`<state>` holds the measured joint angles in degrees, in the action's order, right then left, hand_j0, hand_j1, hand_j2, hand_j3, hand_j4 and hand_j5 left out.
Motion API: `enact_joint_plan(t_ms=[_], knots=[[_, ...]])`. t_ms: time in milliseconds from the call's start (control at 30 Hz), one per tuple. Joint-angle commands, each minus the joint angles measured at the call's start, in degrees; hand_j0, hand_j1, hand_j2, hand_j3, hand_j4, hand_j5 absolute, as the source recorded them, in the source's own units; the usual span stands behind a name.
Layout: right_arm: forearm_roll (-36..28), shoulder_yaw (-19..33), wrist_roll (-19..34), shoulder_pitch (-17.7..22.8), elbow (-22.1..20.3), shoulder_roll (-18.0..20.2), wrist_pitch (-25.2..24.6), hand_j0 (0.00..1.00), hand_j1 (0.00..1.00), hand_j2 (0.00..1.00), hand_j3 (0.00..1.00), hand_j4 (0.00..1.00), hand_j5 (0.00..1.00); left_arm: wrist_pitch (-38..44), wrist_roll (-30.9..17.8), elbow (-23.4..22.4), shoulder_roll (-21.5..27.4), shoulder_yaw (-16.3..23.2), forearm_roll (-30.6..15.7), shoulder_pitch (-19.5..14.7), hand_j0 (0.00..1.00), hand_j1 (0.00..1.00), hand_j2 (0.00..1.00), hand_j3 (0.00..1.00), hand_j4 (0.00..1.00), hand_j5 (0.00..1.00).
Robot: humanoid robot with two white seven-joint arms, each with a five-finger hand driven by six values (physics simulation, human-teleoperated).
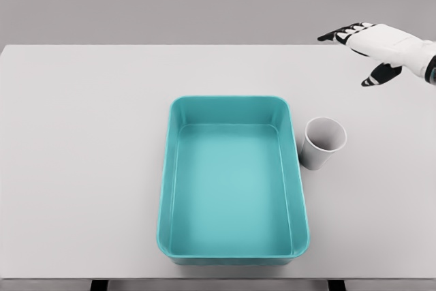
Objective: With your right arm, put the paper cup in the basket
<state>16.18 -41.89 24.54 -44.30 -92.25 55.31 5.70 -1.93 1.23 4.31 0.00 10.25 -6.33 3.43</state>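
Observation:
A white paper cup (pixel 322 142) stands upright on the table, just right of the teal basket (pixel 231 250); whether they touch I cannot tell. The basket is a rectangular tub in the middle of the table with nothing inside. My right hand (pixel 354 49) hovers at the far right near the table's back edge, well behind and right of the cup. Its dark-tipped fingers (pixel 337 35) are stretched out flat and the thumb hangs down, holding nothing. The left arm does not show.
The white table (pixel 82 155) spans the view, with its front edge along the bottom and its back edge against a grey wall.

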Motion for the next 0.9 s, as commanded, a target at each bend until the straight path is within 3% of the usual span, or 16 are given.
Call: enact_joint_plan(t_ms=[0, 133, 167, 233, 267, 333, 367, 467, 633, 733, 867], knots=[[-0.09, 0.14, 0.6, 0.0, -0.39, 0.07, -0.16, 1.0, 1.0, 1.0, 1.0, 1.0, 1.0, 0.0, 0.0, 0.0, 0.0, -0.05, 0.0, 0.0, 1.0, 1.0, 1.0, 1.0, 1.0, 1.0], [-1.85, 6.99, 2.62, 1.32, -1.35, 0.59, 2.38, 1.0, 1.0, 1.0, 1.0, 1.0, 1.0, 0.0, 0.0, 0.0, 0.0, -0.05, 0.0, 0.0, 1.0, 1.0, 1.0, 1.0, 1.0, 1.0], [-11.41, 12.62, 9.9, 3.6, -0.74, 1.56, 5.02, 1.0, 1.0, 1.0, 1.0, 1.0, 1.0, 0.0, 0.0, 0.0, 0.0, -0.05, 0.0, 0.0, 1.0, 1.0, 1.0, 1.0, 1.0, 1.0], [-24.78, 20.44, 10.46, 8.69, 1.98, 4.02, 5.46, 1.0, 1.0, 1.0, 1.0, 1.0, 1.0, 0.0, 0.0, 0.0, 0.0, -0.05, 0.0, 0.0, 1.0, 1.0, 1.0, 1.0, 1.0, 1.0], [-28.03, 23.95, 10.46, 11.41, 4.26, 4.28, 5.2, 1.0, 1.0, 1.0, 1.0, 1.0, 1.0, 0.0, 0.0, 0.0, 0.0, -0.05, 0.0, 0.0, 1.0, 1.0, 1.0, 1.0, 1.0, 1.0], [-29.1, 28.36, 10.46, 16.61, 4.45, 6.39, 5.11, 1.0, 1.0, 1.0, 1.0, 1.0, 1.0, 0.0, 0.0, 0.0, 0.0, -0.05, 0.0, 0.0, 1.0, 1.0, 1.0, 1.0, 1.0, 1.0], [-29.27, 29.32, 10.46, 17.57, 4.45, 7.09, 5.11, 1.0, 1.0, 1.0, 1.0, 1.0, 1.0, 0.0, 0.0, 0.0, 0.0, -0.05, 0.0, 0.0, 1.0, 1.0, 1.0, 1.0, 1.0, 1.0], [-42.37, 30.56, 10.46, 21.18, 7.96, 7.45, 5.72, 1.0, 1.0, 1.0, 1.0, 1.0, 1.0, 0.0, 0.0, 0.0, 0.0, -0.05, 0.0, 0.0, 1.0, 1.0, 1.0, 1.0, 1.0, 1.0], [-42.9, 30.2, 10.46, 24.26, 7.53, 7.1, 5.81, 1.0, 1.0, 1.0, 1.0, 1.0, 1.0, 0.0, 0.0, 0.0, 0.0, -0.05, 0.0, 0.0, 1.0, 1.0, 1.0, 1.0, 1.0, 1.0], [-42.37, 29.15, 10.46, 27.24, 3.22, 6.74, 5.81, 1.0, 1.0, 1.0, 1.0, 1.0, 1.0, 0.0, 0.0, 0.0, 0.0, -0.05, 0.0, 0.0, 1.0, 1.0, 1.0, 1.0, 1.0, 1.0], [-42.11, 28.62, 10.46, 30.5, 3.66, 6.66, 5.9, 1.0, 1.0, 1.0, 1.0, 1.0, 1.0, 0.0, 0.0, 0.0, 0.0, -0.05, 0.0, 0.0, 1.0, 1.0, 1.0, 1.0, 1.0, 1.0]])
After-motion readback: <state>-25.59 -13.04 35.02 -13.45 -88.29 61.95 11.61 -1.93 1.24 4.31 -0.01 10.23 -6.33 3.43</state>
